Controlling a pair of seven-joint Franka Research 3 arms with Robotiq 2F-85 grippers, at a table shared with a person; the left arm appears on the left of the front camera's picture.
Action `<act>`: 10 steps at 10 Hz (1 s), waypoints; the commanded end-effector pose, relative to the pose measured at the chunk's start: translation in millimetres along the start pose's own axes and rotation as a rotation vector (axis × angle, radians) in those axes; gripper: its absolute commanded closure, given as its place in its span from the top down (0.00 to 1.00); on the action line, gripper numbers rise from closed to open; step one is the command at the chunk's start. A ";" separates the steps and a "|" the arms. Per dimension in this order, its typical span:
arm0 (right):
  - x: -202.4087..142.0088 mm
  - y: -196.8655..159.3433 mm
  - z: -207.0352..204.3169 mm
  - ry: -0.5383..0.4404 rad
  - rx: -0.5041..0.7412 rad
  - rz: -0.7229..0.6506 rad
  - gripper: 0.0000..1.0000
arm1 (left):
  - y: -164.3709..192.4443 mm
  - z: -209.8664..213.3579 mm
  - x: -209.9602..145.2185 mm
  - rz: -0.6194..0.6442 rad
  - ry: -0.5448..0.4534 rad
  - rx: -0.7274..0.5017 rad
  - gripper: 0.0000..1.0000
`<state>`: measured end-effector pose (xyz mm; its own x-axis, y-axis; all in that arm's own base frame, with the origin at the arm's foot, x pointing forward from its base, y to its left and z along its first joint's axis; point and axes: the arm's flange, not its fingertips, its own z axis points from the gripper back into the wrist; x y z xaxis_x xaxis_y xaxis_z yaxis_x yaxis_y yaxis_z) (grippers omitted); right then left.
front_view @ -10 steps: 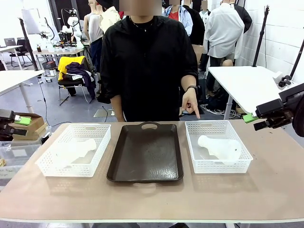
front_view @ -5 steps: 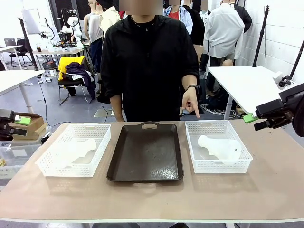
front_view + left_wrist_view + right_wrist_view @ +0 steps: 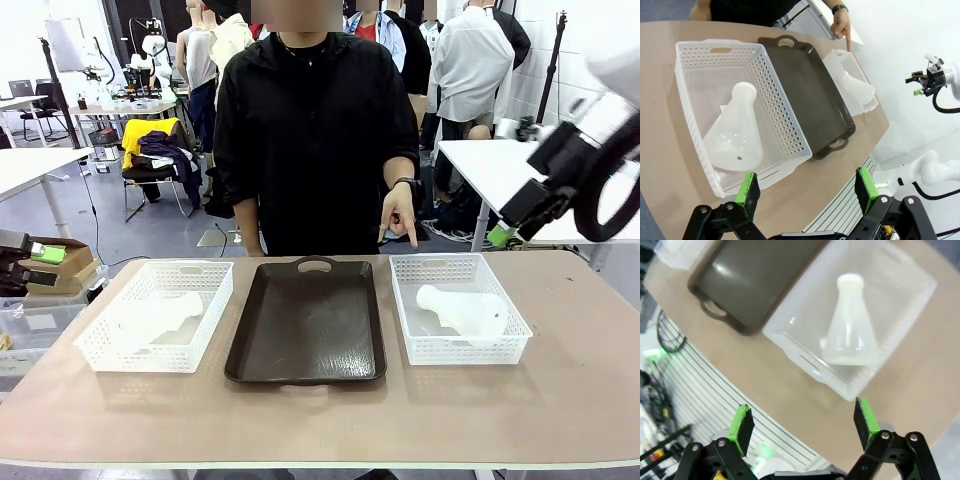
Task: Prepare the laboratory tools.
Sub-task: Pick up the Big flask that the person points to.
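Observation:
Two frosted-white flasks lie on their sides, one (image 3: pixel 160 314) in the left white basket (image 3: pixel 212 300), the other (image 3: pixel 462 310) in the right white basket (image 3: pixel 410 312). The person's hand (image 3: pixel 402 220) points down at the right basket's far edge. My right gripper (image 3: pixel 505 232) hangs open in the air, above and behind the right basket. In the right wrist view that flask lies beyond its open fingertips (image 3: pixel 742 426), ahead of the right-hand finger. My left gripper (image 3: pixel 35 262) stays open off the table's left edge. In the left wrist view it (image 3: pixel 806 192) looks down on the left flask (image 3: pixel 736 132).
A dark brown tray (image 3: pixel 307 320) with handle cut-outs lies between the baskets, nothing on it. The person in black stands at the far edge behind the tray. A cardboard box (image 3: pixel 62 268) sits beside the table's left end. Bare tabletop (image 3: pixel 330 415) runs along the near side.
My right arm has swung up and toward the table, so its gripper now hangs higher and nearer the right basket. The left arm, flasks and pointing hand have not moved.

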<state>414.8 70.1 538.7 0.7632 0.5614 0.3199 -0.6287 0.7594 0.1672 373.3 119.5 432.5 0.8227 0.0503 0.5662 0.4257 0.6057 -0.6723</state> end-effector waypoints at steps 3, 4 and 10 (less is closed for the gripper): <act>89.6 0.4 -47.7 0.356 -0.131 0.159 1.00 | 1.0 1.7 -0.5 0.000 -0.010 -0.012 1.00; 101.1 4.4 -66.0 0.393 -0.125 0.179 1.00 | 1.0 1.7 -0.5 0.000 -0.010 -0.012 1.00; 121.1 -1.1 -152.7 0.306 -0.165 0.297 1.00 | 1.0 1.7 -0.5 0.000 -0.010 -0.012 1.00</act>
<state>527.3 190.7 446.9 0.5818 0.8133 0.0010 -0.8120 0.5809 -0.0571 373.3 120.1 431.8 0.8239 0.0511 0.5644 0.4232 0.6068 -0.6728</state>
